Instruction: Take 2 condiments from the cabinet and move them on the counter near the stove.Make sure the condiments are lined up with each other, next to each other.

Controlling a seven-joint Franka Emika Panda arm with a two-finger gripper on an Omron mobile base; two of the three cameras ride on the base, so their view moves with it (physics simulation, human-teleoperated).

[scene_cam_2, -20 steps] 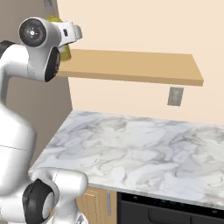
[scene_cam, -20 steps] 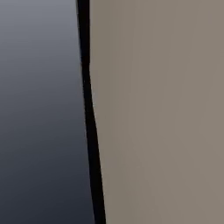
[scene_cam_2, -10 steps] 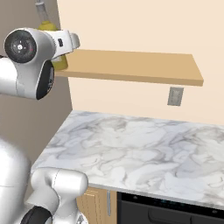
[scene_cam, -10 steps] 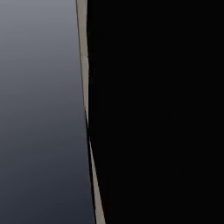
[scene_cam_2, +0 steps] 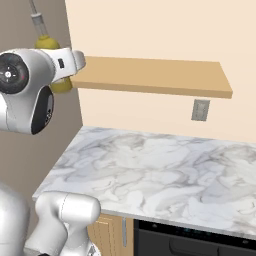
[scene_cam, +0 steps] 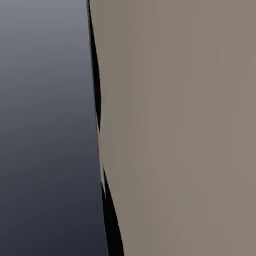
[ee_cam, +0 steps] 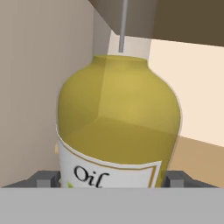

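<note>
Brought lower; yellow bottle (ee_cam: 118, 127), white "Oil" label.

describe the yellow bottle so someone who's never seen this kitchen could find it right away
Find the wooden shelf on the wall above the marble counter. At its left end, held in the white arm's gripper, is the yellow bottle: rounded shoulders, thin grey pourer, white label reading "Oil".
</note>
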